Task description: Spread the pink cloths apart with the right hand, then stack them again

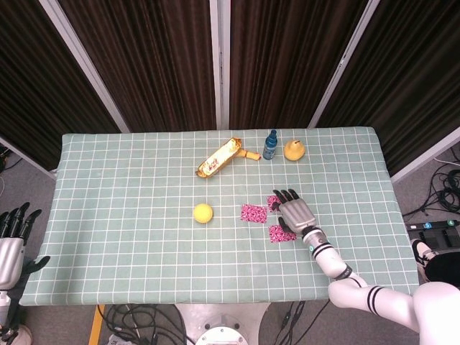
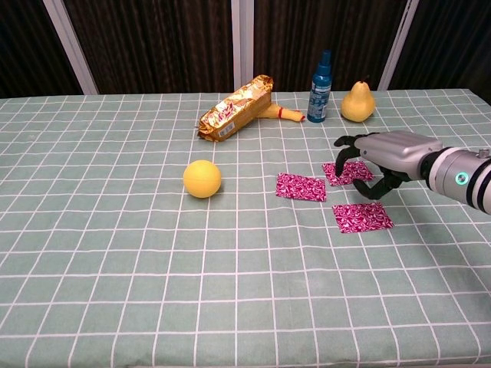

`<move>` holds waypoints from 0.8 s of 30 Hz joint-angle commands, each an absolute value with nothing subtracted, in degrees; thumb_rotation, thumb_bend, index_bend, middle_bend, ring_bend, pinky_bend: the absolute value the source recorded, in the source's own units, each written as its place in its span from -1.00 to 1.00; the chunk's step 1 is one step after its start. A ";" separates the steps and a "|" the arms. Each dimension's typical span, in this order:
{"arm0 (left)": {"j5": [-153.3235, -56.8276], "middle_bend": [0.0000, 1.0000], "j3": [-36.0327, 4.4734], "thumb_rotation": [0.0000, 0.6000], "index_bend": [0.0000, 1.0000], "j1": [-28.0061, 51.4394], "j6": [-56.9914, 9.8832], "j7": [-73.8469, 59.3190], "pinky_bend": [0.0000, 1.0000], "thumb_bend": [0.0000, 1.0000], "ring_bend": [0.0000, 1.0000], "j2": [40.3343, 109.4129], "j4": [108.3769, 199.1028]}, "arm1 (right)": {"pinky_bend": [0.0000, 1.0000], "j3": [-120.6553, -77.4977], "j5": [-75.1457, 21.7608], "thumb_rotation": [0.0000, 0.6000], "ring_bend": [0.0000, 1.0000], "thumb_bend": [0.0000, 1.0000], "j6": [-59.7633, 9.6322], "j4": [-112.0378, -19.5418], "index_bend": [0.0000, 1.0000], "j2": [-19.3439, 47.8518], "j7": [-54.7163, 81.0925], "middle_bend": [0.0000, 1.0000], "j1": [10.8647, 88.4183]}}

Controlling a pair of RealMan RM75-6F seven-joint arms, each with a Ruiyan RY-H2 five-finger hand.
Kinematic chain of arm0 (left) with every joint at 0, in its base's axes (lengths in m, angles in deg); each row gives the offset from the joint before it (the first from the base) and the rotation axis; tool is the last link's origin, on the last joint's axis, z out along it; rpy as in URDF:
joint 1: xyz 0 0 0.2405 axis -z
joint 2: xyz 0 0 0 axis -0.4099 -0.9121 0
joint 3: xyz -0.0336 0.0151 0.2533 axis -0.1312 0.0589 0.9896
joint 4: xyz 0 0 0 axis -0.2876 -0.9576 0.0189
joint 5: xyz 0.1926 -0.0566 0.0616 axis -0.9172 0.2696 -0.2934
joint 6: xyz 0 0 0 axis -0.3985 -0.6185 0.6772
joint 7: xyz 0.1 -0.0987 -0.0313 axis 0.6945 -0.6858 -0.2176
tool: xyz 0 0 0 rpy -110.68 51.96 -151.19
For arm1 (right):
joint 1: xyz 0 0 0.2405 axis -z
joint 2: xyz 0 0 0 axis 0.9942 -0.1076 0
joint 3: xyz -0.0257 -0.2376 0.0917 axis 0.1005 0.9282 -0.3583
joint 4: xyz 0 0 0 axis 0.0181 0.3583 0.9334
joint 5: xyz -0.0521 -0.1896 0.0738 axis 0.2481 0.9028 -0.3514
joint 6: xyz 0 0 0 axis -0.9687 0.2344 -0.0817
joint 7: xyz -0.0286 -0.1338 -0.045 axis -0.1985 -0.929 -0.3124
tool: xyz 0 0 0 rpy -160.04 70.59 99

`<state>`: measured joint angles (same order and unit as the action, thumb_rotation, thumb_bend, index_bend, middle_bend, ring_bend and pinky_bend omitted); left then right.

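Three pink patterned cloths lie apart on the green checked tablecloth. The left cloth (image 1: 253, 213) (image 2: 301, 186) lies alone. My right hand (image 1: 295, 212) (image 2: 381, 156) partly covers the middle cloth (image 1: 274, 203) (image 2: 344, 173). The near cloth (image 1: 279, 233) (image 2: 362, 217) lies just in front of that hand. The hand's fingers are spread and curved over the middle cloth's right side, and it holds nothing. Whether the fingertips touch the cloth is unclear. My left hand (image 1: 13, 237) hangs off the table's left edge, fingers apart and empty.
A yellow ball (image 1: 203, 213) (image 2: 202, 179) sits left of the cloths. Along the far side stand a golden snack bag (image 1: 218, 157) (image 2: 236, 107), a blue bottle (image 1: 270, 144) (image 2: 320, 77) and a yellow pear (image 1: 292, 149) (image 2: 357, 102).
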<state>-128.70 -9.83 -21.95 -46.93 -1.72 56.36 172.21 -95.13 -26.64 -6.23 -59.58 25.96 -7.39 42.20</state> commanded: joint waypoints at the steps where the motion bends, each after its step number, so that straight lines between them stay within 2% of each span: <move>1: -128.78 -0.73 -9.87 1.00 -0.66 -21.90 -46.93 -1.68 -0.80 -0.92 -0.80 56.37 172.21 | -1.00 -95.60 -27.54 0.97 -1.00 -0.34 -6.56 -58.44 -0.38 25.77 -9.13 -0.97 41.82; 4: -128.79 -0.73 -9.87 1.00 -0.66 -21.85 -46.86 -1.53 -0.80 -0.92 -0.80 56.30 172.32 | -1.00 -96.07 -28.48 1.00 -1.00 -0.64 -6.58 -55.86 -0.39 26.92 -11.31 -0.96 40.94; 6: -128.73 -0.73 -9.89 1.00 -0.66 -21.86 -46.84 -1.38 -0.80 -0.92 -0.80 56.25 172.46 | -1.00 -96.57 -29.25 1.00 -1.00 -0.73 -6.01 -53.79 -0.39 28.22 -12.10 -0.96 40.17; 16: -128.05 -0.73 -9.84 1.00 -0.66 -22.11 -46.62 -0.98 -0.80 -0.92 -0.80 55.96 172.86 | -1.00 -98.35 -31.21 1.00 -1.00 -0.76 -2.23 -43.88 -0.39 34.49 -12.15 -0.96 37.03; 24: -128.09 -0.73 -9.81 1.00 -0.66 -22.12 -46.53 -0.94 -0.80 -0.92 -0.80 55.92 172.81 | -1.00 -99.02 -31.75 1.00 -1.00 -0.75 -1.05 -41.51 -0.39 35.43 -11.61 -0.96 36.52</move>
